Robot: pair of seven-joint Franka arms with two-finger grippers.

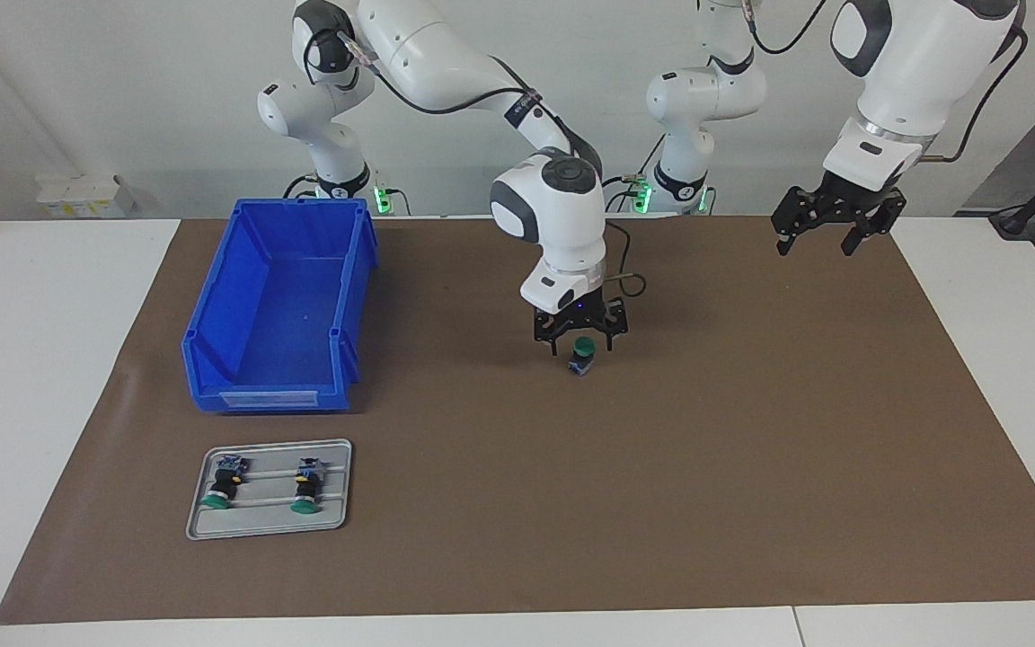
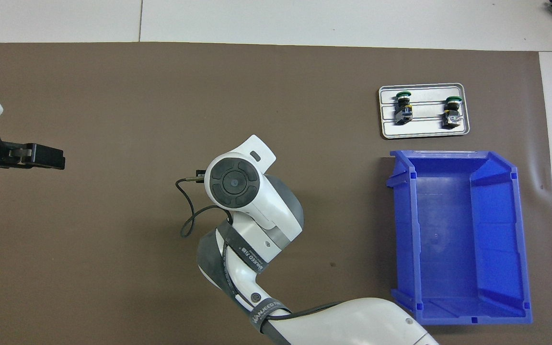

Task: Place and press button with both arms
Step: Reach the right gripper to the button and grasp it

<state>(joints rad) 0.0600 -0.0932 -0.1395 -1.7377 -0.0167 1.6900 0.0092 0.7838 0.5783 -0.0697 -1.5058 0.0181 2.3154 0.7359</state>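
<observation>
One button (image 1: 582,356) stands upright on the brown mat (image 1: 751,431) near the table's middle, green cap on top. My right gripper (image 1: 581,344) points straight down over it, open, with one fingertip on each side of the cap. In the overhead view the right arm's wrist (image 2: 234,180) hides both this gripper and the button. My left gripper (image 1: 827,235) (image 2: 41,156) hangs open and empty, raised over the mat at the left arm's end of the table.
A grey tray (image 1: 269,524) (image 2: 423,132) holds two more buttons (image 1: 223,485) (image 1: 306,485) lying on their sides. An empty blue bin (image 1: 279,305) (image 2: 458,235) stands beside the tray, nearer to the robots, at the right arm's end.
</observation>
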